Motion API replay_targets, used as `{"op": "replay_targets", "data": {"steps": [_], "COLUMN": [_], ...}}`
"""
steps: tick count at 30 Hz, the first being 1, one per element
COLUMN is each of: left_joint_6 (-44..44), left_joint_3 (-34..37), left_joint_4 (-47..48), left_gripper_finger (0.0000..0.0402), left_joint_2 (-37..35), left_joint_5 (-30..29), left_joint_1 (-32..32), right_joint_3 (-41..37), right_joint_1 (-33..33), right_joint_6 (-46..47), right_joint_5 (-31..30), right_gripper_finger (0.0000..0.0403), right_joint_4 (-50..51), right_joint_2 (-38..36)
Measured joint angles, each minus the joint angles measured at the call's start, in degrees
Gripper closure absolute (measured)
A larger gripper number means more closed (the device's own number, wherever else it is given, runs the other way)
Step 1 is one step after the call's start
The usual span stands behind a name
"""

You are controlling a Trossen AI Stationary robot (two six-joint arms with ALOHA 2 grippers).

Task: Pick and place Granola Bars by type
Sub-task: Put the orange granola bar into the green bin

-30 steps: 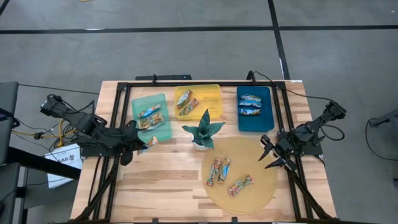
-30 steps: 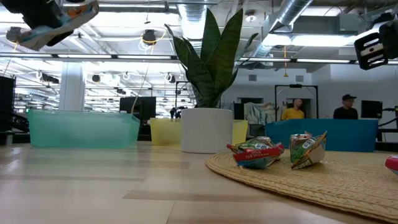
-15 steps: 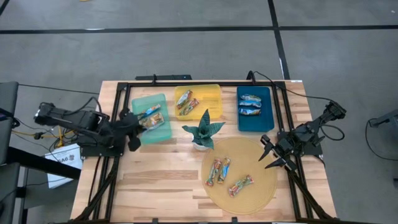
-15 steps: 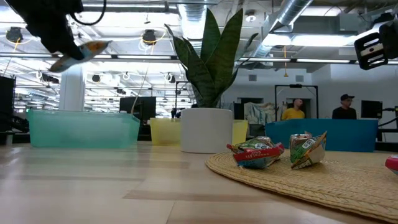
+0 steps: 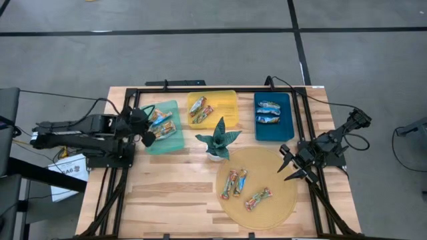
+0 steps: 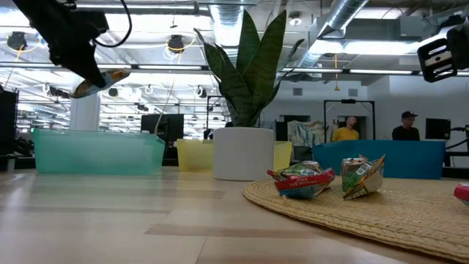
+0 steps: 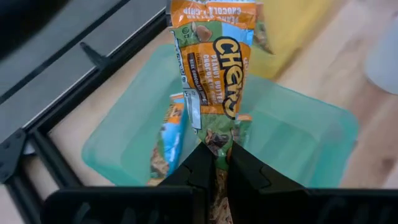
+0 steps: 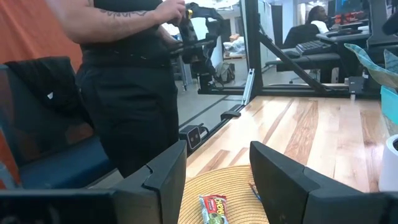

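Note:
My left gripper point(image 5: 149, 128) hangs over the teal tray point(image 5: 172, 141) and is shut on an orange granola bar point(image 7: 213, 68). In the low view this bar point(image 6: 100, 81) hangs in the air above the tray point(image 6: 95, 152). Other orange bars point(image 7: 169, 140) lie in the tray under it. Three multicoloured bars point(image 5: 235, 183) lie on the round woven mat point(image 5: 277, 170). The yellow tray point(image 5: 223, 101) holds bars, and the blue tray point(image 5: 270, 130) holds blue bars point(image 5: 269, 112). My right gripper point(image 5: 291, 167) waits open beside the mat's right edge. My left gripper pinches the orange bar by one crimped end point(image 7: 219, 138) between its two fingers point(image 7: 198, 163). The bar is lifted clear over the teal tray and sticks out past the fingertips, lengthwise along the fingers.
A potted green plant point(image 5: 218, 140) stands between the trays and the mat. A black frame point(image 5: 127, 100) runs round the table's edges. A person point(image 8: 124, 74) stands beyond the table in the right wrist view. Bare wood point(image 5: 173, 193) lies near the front left.
My left gripper has carried the orange bar from beside the teal tray's near corner toward the far edge, until it hangs over the tray. In the low view the bar has come down lower. The gripper has stayed shut on it. The right arm has kept still.

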State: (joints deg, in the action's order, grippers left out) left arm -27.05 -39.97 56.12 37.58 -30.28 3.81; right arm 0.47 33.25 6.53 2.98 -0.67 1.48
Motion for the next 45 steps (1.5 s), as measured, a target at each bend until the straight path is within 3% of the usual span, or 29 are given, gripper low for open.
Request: {"op": "replay_targets", "data": {"steps": [14,30,45], "left_joint_6": [3.1,12.9,17.6], "left_joint_3": [0.0,0.0,0.0], "left_joint_4": [-0.9,-7.7,-10.8], "left_gripper_finger": [0.0383,0.0384,0.0367], "left_joint_2": [11.2,28.2,30.8], "left_joint_5": [4.8,18.0,18.6], "left_joint_1": [7.3,19.4,21.8], "right_joint_3": [0.0,0.0,0.0], "right_joint_1": [0.0,0.0,0.0], "right_joint_6": [0.0,0.0,0.0], "right_joint_5": [0.0,0.0,0.0], "right_gripper_finger": [0.0234,0.0234,0.0234], "right_joint_4": [0.0,0.0,0.0], "right_joint_2": [0.0,0.0,0.0]}}
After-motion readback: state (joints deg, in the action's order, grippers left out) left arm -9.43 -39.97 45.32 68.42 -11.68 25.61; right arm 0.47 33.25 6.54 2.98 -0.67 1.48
